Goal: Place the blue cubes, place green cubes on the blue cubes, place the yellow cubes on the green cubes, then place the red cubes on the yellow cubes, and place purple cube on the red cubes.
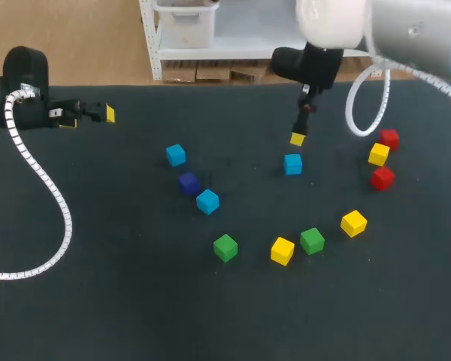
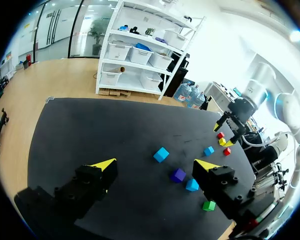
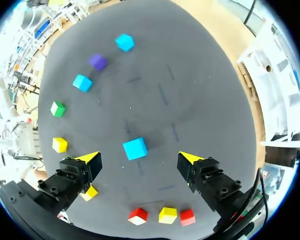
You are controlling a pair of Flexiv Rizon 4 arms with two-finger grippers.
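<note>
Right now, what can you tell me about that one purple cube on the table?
The purple cube is a small, dark violet block with plain, smooth faces; it looks like painted wood or plastic. It sits flat on the dark table, a little left of the middle and turned at a slant to the table's edge. It lies between a far blue cube and a near blue cube, which is close, though the right wrist view shows a gap. Nothing rests on it, and only the table touches it.

Your head camera looks down on the black table (image 1: pixel 98 301). The left wrist camera looks across it, the right one straight down and nearer. All three share the light-blue cubes (image 1: pixel 292 163).
</note>
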